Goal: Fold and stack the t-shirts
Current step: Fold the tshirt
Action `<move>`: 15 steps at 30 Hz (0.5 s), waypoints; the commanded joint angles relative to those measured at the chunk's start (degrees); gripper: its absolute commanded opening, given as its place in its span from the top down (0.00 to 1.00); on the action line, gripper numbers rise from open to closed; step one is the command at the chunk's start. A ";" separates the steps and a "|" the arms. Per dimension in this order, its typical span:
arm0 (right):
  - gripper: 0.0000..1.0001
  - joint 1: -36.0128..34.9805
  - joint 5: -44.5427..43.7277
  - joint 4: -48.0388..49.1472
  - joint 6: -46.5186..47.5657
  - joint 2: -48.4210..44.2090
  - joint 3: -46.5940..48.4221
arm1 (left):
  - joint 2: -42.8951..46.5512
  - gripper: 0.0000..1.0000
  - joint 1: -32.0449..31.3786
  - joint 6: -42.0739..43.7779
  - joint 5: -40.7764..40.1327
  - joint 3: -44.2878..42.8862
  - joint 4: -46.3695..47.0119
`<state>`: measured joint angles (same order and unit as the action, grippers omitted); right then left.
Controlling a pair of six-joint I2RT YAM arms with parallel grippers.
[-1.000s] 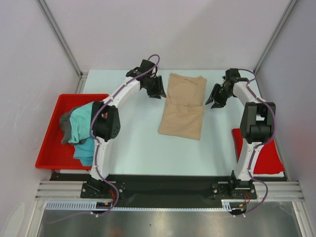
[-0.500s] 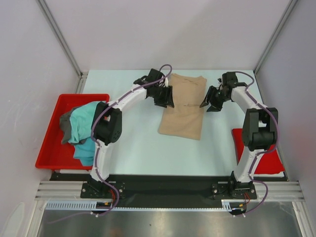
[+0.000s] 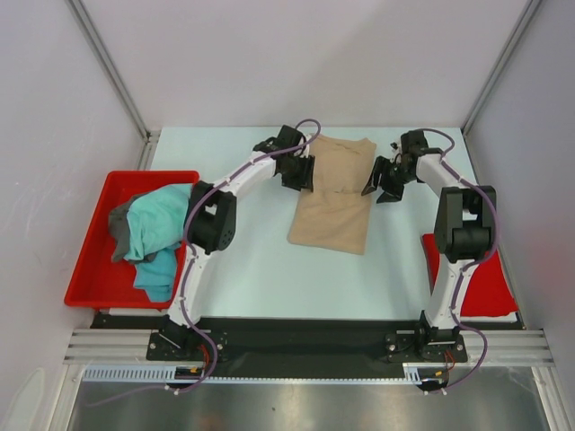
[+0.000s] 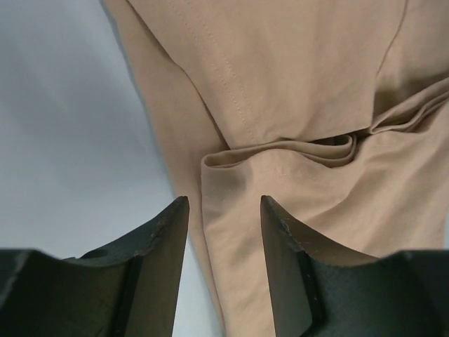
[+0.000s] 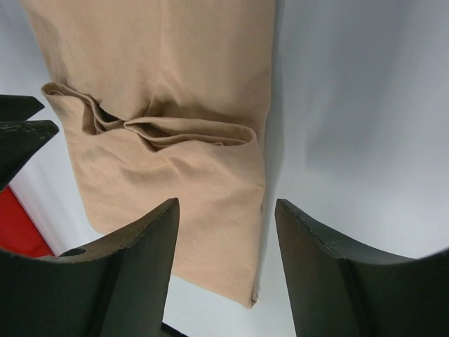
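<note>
A tan-beige t-shirt [image 3: 334, 191] lies folded into a long strip on the table, with a raised crease across its middle [image 4: 295, 151] [image 5: 175, 130]. My left gripper [image 3: 302, 172] hovers open at the strip's left edge, jaws straddling that edge [image 4: 223, 203]. On the opposite side, my right gripper [image 3: 375, 182] stands open over the strip's right edge [image 5: 226, 203]. Neither holds cloth. A teal t-shirt [image 3: 157, 229] and a dark grey t-shirt [image 3: 119, 224] are heaped in the red tray [image 3: 94, 269].
A flat red mat [image 3: 490, 283] lies at the table's right edge behind the right arm. White walls and metal posts enclose the table at the back and sides.
Both grippers moved slightly inward toward the tan-beige t-shirt's edges. Both jaws opened wider. The shirt has not moved.
</note>
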<state>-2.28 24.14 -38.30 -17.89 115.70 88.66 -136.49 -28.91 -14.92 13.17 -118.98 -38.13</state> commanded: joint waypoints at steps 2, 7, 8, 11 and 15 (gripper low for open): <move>0.39 -0.09 -0.76 0.16 2.42 1.45 3.36 | -0.62 0.49 -0.01 1.12 0.19 -3.01 0.33; 0.44 -0.09 0.20 0.77 2.33 3.04 4.15 | -1.59 0.51 -0.01 0.50 0.10 -3.63 0.78; 0.44 -0.18 0.38 0.95 2.16 3.39 4.32 | -1.94 0.52 -0.01 0.33 0.19 -4.06 0.69; 0.47 -0.09 0.38 0.51 2.33 4.27 5.38 | -2.47 0.54 0.08 -0.20 0.54 -4.33 1.12; 0.50 -0.09 0.56 0.16 2.60 5.32 5.99 | -3.26 0.57 -0.01 -0.99 1.42 -4.68 2.27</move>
<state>-2.28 23.94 -38.28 -16.38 120.40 91.88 -138.67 -28.91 -15.18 13.54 -120.99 -37.71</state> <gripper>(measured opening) 0.508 0.446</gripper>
